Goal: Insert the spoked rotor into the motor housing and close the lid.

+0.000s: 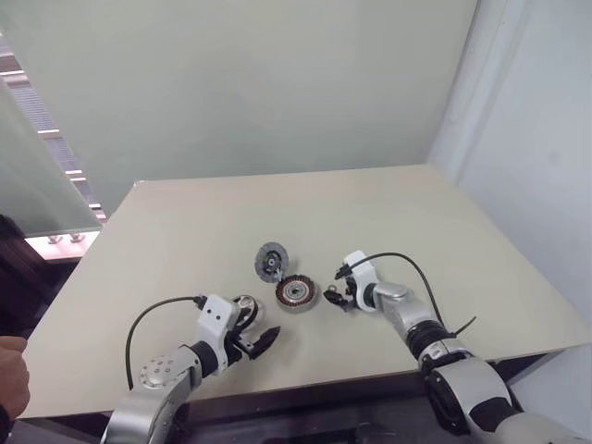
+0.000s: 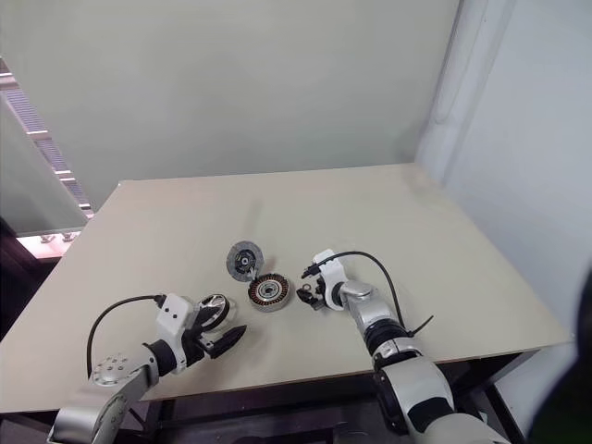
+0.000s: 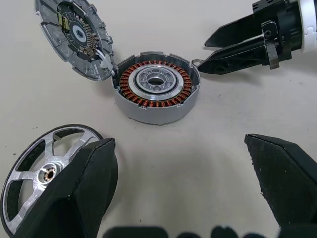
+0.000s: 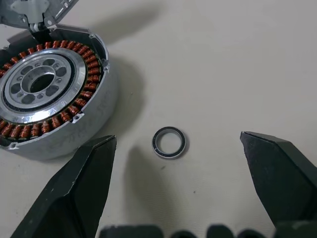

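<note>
The motor housing (image 1: pixel 296 293) sits upright near the table's front, its copper windings ringing a silver hub (image 3: pixel 156 82). The lid (image 1: pixel 270 261) stands tilted open at the housing's far-left rim, its inner face showing. The spoked rotor (image 3: pixel 37 173) lies flat on the table left of the housing. My left gripper (image 3: pixel 178 144) is open, one finger (image 3: pixel 84 188) over the rotor's edge and nothing held. My right gripper (image 4: pixel 178 138) is open just right of the housing, low over the table. A small dark ring (image 4: pixel 169 142) lies on the table between its fingers.
The beige table (image 1: pixel 185 222) stretches wide behind and beside the parts, with its front edge close to my arms. A person's hand (image 1: pixel 11 370) shows at the far left, beside the table. Walls stand behind and to the right.
</note>
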Tool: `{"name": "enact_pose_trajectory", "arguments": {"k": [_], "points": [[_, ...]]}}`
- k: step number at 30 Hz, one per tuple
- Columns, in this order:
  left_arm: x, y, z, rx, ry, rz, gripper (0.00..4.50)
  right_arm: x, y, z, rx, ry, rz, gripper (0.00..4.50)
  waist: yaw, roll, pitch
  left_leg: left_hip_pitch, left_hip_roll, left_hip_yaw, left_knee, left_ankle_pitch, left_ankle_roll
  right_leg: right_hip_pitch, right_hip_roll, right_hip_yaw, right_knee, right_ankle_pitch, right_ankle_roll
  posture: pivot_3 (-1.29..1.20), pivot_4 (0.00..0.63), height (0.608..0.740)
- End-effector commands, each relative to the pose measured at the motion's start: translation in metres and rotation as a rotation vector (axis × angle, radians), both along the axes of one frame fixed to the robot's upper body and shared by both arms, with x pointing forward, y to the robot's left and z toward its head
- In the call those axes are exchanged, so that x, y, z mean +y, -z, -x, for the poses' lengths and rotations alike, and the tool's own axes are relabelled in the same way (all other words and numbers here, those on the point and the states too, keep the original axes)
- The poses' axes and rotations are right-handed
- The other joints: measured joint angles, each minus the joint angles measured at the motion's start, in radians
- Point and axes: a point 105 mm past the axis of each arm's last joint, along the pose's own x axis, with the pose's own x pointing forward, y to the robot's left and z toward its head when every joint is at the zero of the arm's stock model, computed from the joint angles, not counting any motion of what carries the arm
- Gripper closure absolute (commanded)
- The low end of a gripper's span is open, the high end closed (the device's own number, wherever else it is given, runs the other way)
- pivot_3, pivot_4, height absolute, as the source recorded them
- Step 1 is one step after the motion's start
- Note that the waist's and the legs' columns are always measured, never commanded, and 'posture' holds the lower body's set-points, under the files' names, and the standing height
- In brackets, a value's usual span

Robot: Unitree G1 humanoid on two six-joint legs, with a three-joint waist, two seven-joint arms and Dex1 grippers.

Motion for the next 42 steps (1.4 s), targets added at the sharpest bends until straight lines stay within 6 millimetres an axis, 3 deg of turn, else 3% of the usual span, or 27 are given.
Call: {"name": "enact_pose_trajectory", "arguments": {"k": [1,18,27,37,42], "points": [[-0.001,-0.017,-0.004,-0.067,0.011,-0.007,0.00,0.006,-0.016,-0.009,-0.053,-0.001,-0.022,0.12,-0.001,0.000,0.000,0.000,0.000,0.000,0.000,0.000,0.000,0.000,0.000,0.000,0.000,0.000,0.000,0.00,0.000,0.740],[0.015,-0.023,0.004,-0.058,-0.018,-0.031,0.00,0.017,-0.009,-0.005,-0.029,-0.009,-0.028,0.12,-0.005,0.000,0.000,0.001,0.000,0.000,0.000,0.000,0.000,0.001,0.000,0.000,0.001,0.000,0.000,0.00,0.000,0.740],[0.016,-0.023,0.006,-0.054,-0.028,-0.030,0.00,0.023,-0.009,-0.003,-0.037,-0.023,-0.024,3.20,-0.006,0.001,0.000,0.001,0.000,-0.001,-0.001,0.000,0.000,0.000,0.000,0.000,0.001,0.000,0.000,0.00,0.000,0.740],[0.015,-0.024,0.006,-0.057,-0.037,-0.022,0.00,0.021,-0.011,-0.005,-0.048,-0.015,-0.020,3.20,-0.005,0.001,0.000,0.001,0.000,-0.001,-0.001,0.000,0.000,0.000,0.000,0.000,0.000,0.000,0.000,0.00,0.000,0.740],[0.017,-0.025,0.005,-0.063,-0.050,-0.009,0.00,0.020,-0.032,-0.016,-0.116,0.017,-0.079,3.20,-0.005,0.001,0.000,0.001,0.000,-0.001,-0.001,0.000,0.000,0.000,0.000,0.000,0.000,0.000,0.000,0.00,0.000,0.740]]}}
